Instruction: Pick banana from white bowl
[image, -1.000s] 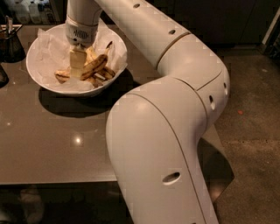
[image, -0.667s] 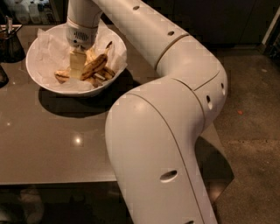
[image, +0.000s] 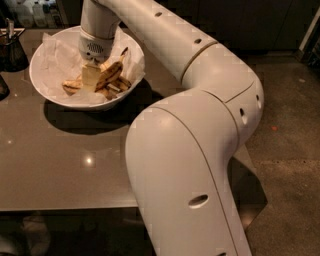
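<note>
Seemingly banana (image: 111, 74) beside claw (image: 90, 78), in bowl (image: 34, 76)

The gripper (image: 91, 78) has sunk a little deeper into the white bowl (image: 36, 81) over the past second, just beside the banana (image: 111, 74).

Cream gripper (image: 91, 78) in white bowl (image: 42, 90); banana (image: 110, 75) yellow, brown-blotched.

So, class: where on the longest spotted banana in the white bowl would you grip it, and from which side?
Grip the banana across its thick middle, probably from above. It lies atop the shorter bananas, stem tip pointing toward the far rim, and the high wall of the white bowl blocks side approaches. The gripper hangs inside the bowl, beside it.
</note>
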